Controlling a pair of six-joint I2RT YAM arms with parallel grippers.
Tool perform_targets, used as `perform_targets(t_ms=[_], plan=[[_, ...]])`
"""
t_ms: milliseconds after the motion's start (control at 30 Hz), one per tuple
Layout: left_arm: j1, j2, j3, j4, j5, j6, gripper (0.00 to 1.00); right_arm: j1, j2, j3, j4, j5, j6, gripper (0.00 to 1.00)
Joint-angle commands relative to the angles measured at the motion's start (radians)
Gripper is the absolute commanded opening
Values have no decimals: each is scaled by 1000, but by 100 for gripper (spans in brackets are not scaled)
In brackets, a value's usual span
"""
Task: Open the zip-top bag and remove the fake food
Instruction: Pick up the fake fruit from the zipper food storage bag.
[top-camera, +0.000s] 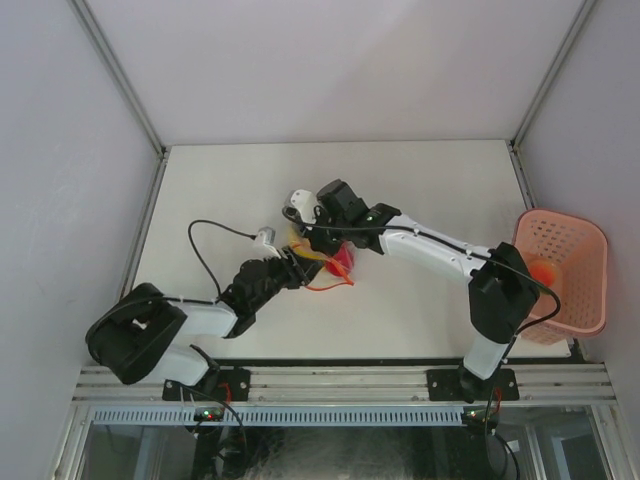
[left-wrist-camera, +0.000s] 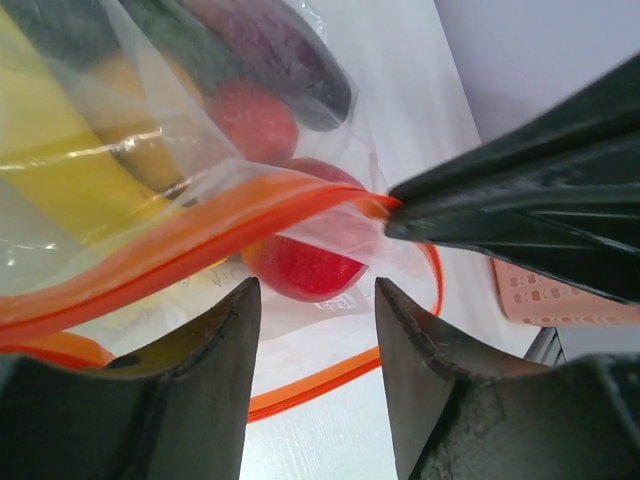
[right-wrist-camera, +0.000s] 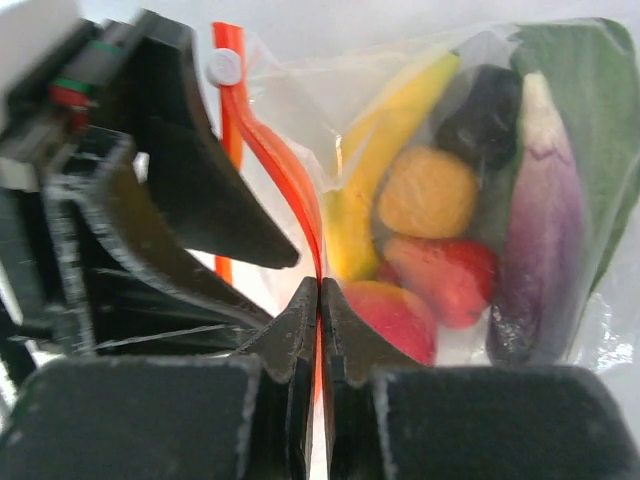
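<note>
The zip-top bag (top-camera: 330, 264) lies mid-table between both arms, with the fake food inside. My right gripper (right-wrist-camera: 319, 290) is shut on one red-orange zip strip (right-wrist-camera: 290, 180) and holds that lip up. In the left wrist view the other strip (left-wrist-camera: 330, 375) lies lower on the table, so the mouth gapes. Inside show a yellow banana (right-wrist-camera: 390, 130), an orange piece (right-wrist-camera: 425, 190), a red fruit (right-wrist-camera: 450, 275) and a purple eggplant (right-wrist-camera: 545, 220). My left gripper (left-wrist-camera: 315, 290) is open and empty just in front of the mouth, near a red fruit (left-wrist-camera: 305, 268).
A pink perforated basket (top-camera: 575, 245) stands at the table's right edge with an orange item (top-camera: 541, 270) in it. The right gripper's dark fingers (left-wrist-camera: 520, 200) cross close over the left gripper. White walls enclose the table.
</note>
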Motion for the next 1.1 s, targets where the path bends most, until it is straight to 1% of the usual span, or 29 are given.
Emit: perform_targets(t_ms=[0, 167, 367, 467, 500, 567, 600, 667, 700, 800, 833, 933, 967, 1000, 1033, 1067], plan=[[-4, 80, 21, 204, 43, -27, 54, -1, -92, 15, 36, -145, 100, 0], [-18, 118, -21, 307, 51, -15, 56, 10, -124, 19, 62, -157, 143, 0], [-29, 179, -1, 329, 64, 26, 56, 6, -117, 14, 71, -203, 158, 0], [-33, 227, 16, 353, 70, 28, 60, 3, -122, 11, 68, -227, 151, 0], [-34, 237, 17, 354, 68, 29, 61, -2, -125, 11, 64, -236, 142, 9], [-34, 251, 10, 356, 62, 34, 61, -21, -137, 9, 42, -284, 116, 31], [-34, 258, 7, 359, 61, 37, 61, -38, -146, 7, 32, -318, 99, 39], [-34, 268, 4, 359, 59, 49, 62, -80, -171, 3, -4, -390, 43, 47], [-34, 271, 4, 360, 57, 54, 63, -101, -188, -5, -12, -401, 22, 48], [-34, 285, 4, 375, 55, 60, 64, -184, -238, -59, 12, -398, 4, 46], [-34, 289, 5, 383, 56, 62, 65, -217, -248, -83, 34, -388, 19, 44], [-34, 300, 13, 390, 60, 72, 65, -283, -237, -130, 71, -279, 26, 31], [-34, 305, 16, 392, 61, 77, 66, -296, -217, -135, 71, -245, 21, 26], [-34, 307, 19, 398, 63, 80, 66, -306, -193, -136, 64, -221, 12, 17], [-34, 309, 20, 399, 62, 82, 67, -313, -167, -136, 55, -205, 5, 11], [-34, 309, 22, 399, 62, 83, 67, -317, -143, -136, 48, -195, -2, 8]])
